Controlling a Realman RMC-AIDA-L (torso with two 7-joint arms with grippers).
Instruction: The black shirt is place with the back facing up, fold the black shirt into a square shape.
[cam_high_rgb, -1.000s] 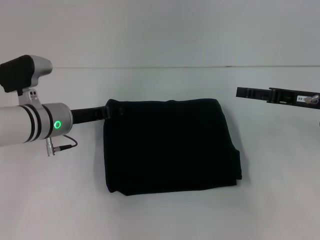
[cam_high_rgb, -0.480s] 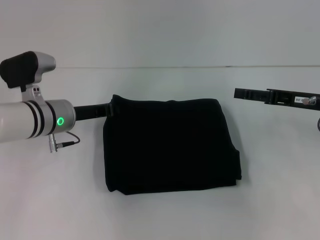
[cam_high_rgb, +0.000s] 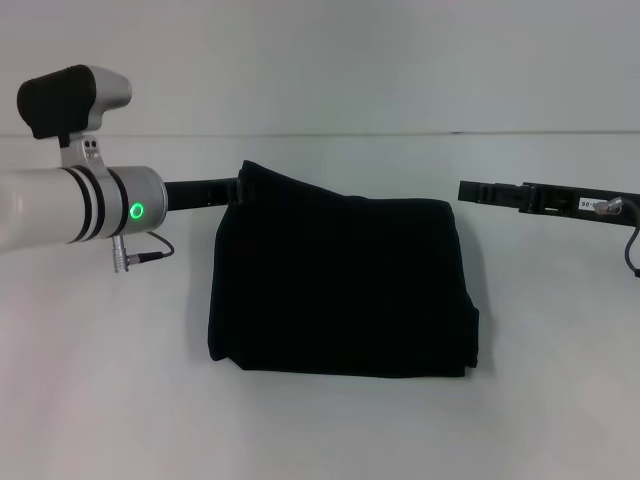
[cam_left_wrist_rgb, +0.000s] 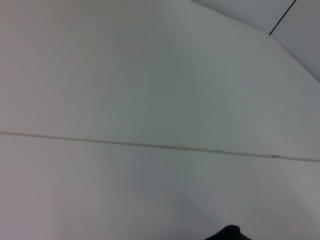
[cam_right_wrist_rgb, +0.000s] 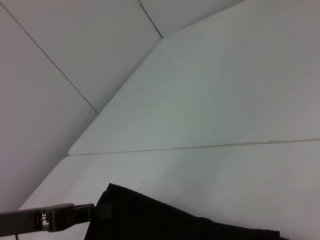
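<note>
Lifted higher than before, the shirt's (cam_high_rgb: 340, 285) far-left corner is pinched in the left gripper (cam_high_rgb: 240, 190); right gripper (cam_high_rgb: 470, 190) hovers alongside, empty, whether open or closed unclear.

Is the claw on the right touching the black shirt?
No, the right claw hangs apart from the black shirt, with white table showing between them.
</note>
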